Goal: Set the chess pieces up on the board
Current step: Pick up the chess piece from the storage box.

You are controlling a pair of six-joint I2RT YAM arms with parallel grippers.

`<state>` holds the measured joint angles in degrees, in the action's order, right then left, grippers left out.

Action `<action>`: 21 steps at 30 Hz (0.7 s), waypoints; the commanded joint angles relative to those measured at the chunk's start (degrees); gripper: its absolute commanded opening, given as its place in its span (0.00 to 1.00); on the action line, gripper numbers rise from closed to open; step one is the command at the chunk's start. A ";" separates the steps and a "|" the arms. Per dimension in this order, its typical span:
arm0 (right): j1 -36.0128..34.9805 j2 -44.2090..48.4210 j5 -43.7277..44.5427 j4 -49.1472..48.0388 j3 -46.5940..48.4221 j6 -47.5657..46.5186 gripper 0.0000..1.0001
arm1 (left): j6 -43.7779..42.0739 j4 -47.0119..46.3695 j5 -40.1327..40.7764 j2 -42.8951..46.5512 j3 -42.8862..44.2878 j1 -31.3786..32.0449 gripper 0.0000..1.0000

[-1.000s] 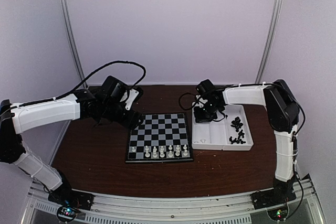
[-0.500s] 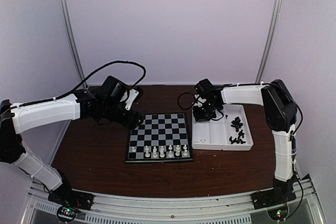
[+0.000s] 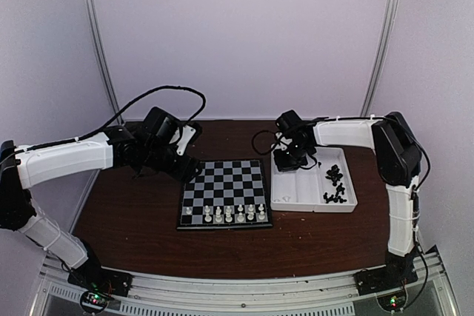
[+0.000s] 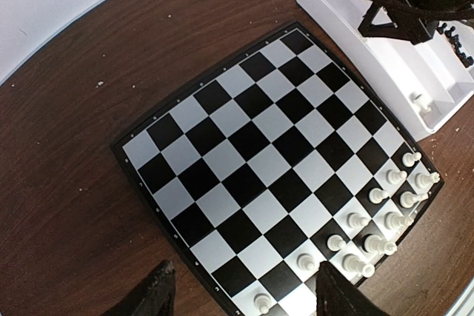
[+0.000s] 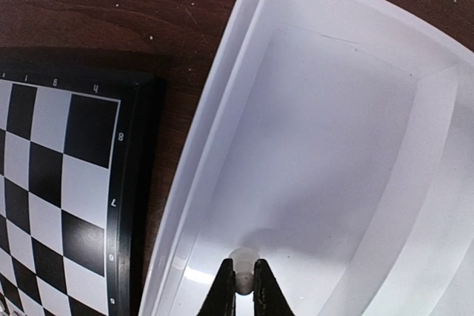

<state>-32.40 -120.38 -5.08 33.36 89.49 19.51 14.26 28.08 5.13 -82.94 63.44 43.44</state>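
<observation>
Board (image 4: 244, 160) holds thirteen white pieces (image 4: 374, 243); right gripper (image 5: 241, 286) pinches another; left gripper (image 4: 244, 266) released.

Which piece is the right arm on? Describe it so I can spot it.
Start at the white tray right of the board. In its compartment nearest the board, the right fingers pinch a small white piece. Unlike the black pieces in the other compartment, it is white and held.
</observation>
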 commanded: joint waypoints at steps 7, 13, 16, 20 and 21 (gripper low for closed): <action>-1.43 8.63 3.32 2.35 -2.61 -2.25 0.08 | 0.58 -1.16 1.47 0.42 1.01 -0.46 0.67; -3.58 11.12 2.92 3.07 -2.24 -3.25 0.08 | 1.73 -1.29 2.70 1.79 0.09 -0.87 0.70; -4.71 11.91 1.90 3.21 -1.62 -3.33 0.08 | 2.37 -1.42 3.40 2.92 -0.73 -1.59 0.74; -6.65 12.27 0.62 3.50 -0.25 -3.55 0.08 | 3.54 -1.53 5.05 4.81 -1.97 -2.70 0.85; -7.27 12.23 0.24 3.53 0.05 -3.75 0.07 | 3.92 -1.58 5.39 5.25 -2.31 -3.07 0.87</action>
<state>-37.80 -110.13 -3.62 35.70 87.57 16.64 16.12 28.01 8.12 -80.64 62.70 41.78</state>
